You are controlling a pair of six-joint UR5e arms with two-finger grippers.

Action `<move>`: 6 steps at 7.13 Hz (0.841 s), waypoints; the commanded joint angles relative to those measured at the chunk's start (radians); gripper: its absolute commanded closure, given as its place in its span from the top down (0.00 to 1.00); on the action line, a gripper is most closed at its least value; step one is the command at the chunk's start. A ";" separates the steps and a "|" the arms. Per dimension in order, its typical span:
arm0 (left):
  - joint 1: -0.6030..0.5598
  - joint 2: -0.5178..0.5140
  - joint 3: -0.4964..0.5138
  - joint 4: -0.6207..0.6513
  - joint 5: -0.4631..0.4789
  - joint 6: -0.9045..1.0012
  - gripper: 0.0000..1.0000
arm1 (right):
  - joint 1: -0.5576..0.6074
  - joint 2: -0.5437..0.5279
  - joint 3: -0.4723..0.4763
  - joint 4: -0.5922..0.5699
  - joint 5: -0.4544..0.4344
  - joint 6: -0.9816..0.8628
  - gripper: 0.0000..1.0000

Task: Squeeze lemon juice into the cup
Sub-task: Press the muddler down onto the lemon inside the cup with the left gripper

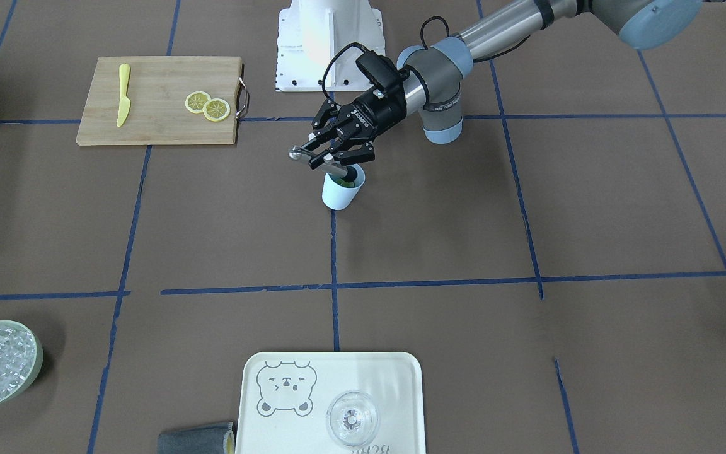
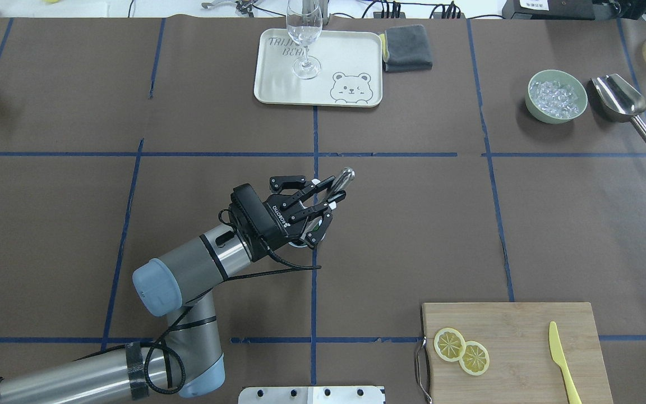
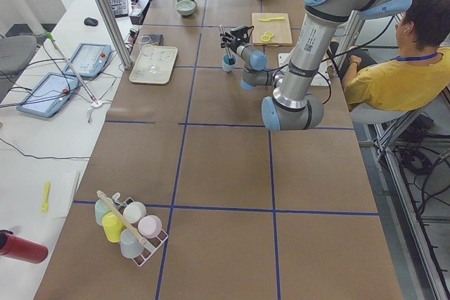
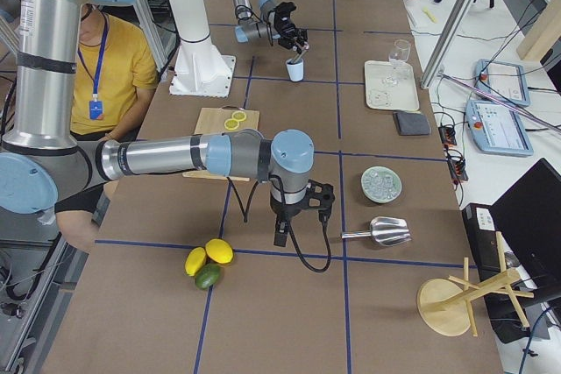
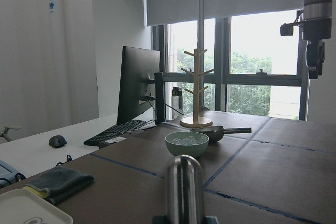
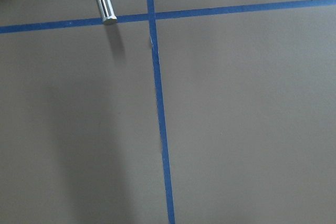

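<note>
- Lemon slices (image 1: 198,101), two of them overlapping, lay on the cutting board (image 1: 161,129) by the worktop's near edge, on the robot's right. The yellow knife (image 1: 123,94) lay on the same board. The slices looked staged there for the squeeze, and neither was held.
- Midway between the near and far edges stood the cup (image 1: 339,197), tilted, with something green inside. Whether a slice was also in it could not be told.
- Over the cup, the left gripper (image 1: 336,153) had its jaws clamped on a metal rod (image 1: 311,157). The rod slanted with its lower end dipped into the cup's mouth, apparently to press the contents.
- The right gripper (image 4: 298,216) hung above the worktop toward its right end, near the scoop (image 4: 381,231). Its jaws were open.
- Along the far edge sat a tray (image 2: 278,84) carrying a clear glass (image 2: 305,39) with nothing visible in it, and a green bowl (image 2: 531,105) full of ice (image 2: 557,92).
</note>
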 commanded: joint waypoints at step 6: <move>-0.114 0.008 -0.204 0.224 -0.013 -0.083 0.00 | 0.000 0.000 0.000 0.000 0.002 0.000 1.00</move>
